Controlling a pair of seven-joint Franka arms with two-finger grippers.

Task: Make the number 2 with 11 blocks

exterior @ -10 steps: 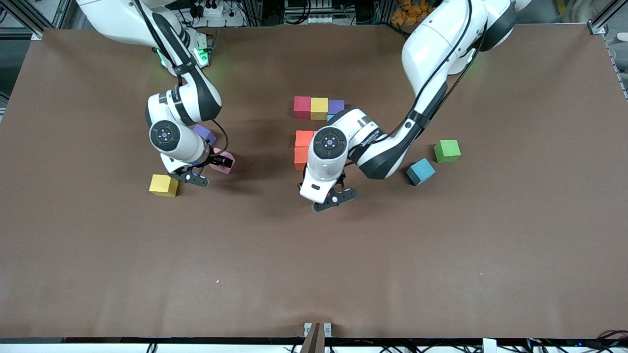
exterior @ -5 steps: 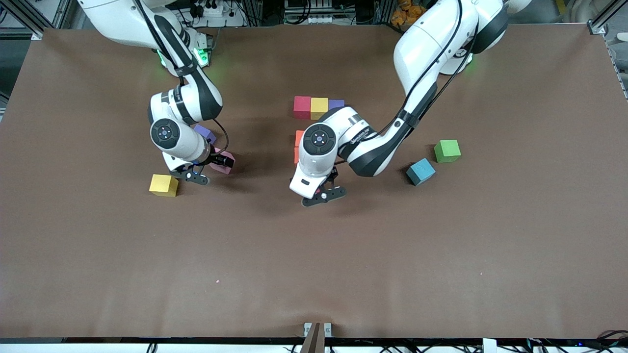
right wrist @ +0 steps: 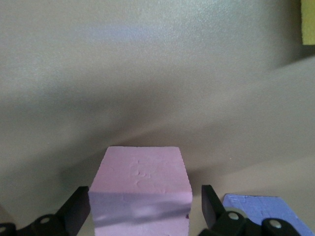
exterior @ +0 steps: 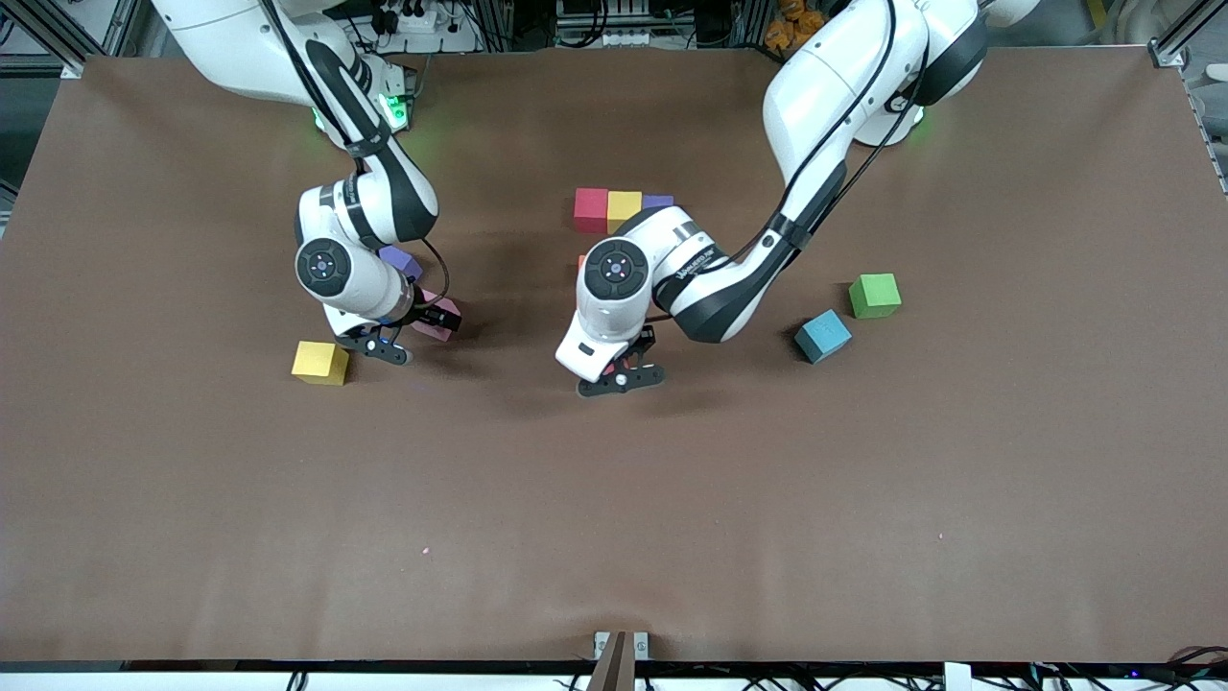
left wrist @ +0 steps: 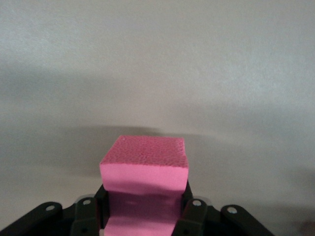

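A brown table carries loose foam cubes. Near its middle, a red cube, a yellow cube and a purple cube stand in one touching row — the purple one partly hidden by an arm. Toward the left arm's end lie a green cube and, nearer the front camera, a tilted blue cube, slightly apart. Toward the right arm's end lie a second yellow cube, a pale pink cube and another purple cube.
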